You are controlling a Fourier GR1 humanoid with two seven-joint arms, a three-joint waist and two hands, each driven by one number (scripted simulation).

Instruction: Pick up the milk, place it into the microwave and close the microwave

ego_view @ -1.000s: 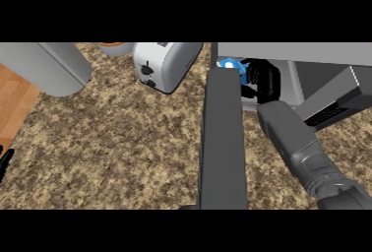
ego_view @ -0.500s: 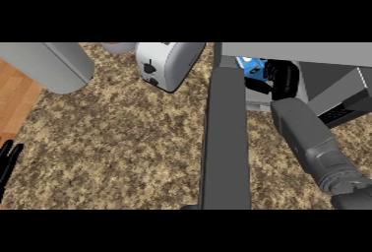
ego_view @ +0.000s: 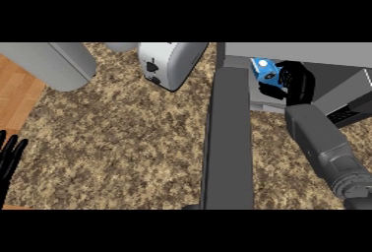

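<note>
The milk point(ego_view: 264, 74) is a blue and white carton, tilted, just inside the mouth of the microwave point(ego_view: 291, 51) at the upper right. My right hand point(ego_view: 296, 84) is curled round the carton's right side and hides much of it. The microwave's dark grey door point(ego_view: 228, 138) stands open and runs down the middle of the view, left of my right forearm. My left hand point(ego_view: 9, 160) rests at the left edge with straight fingers pointing up, far from the milk.
A white toaster point(ego_view: 167, 64) stands on the speckled counter point(ego_view: 116, 142) just left of the door. A grey rounded container point(ego_view: 47, 64) sits at the upper left. Wooden floor point(ego_view: 15, 93) shows beyond the counter's left edge.
My right hand has carried the milk to the right and slightly back towards me. My left hand has risen into view at the left edge.
</note>
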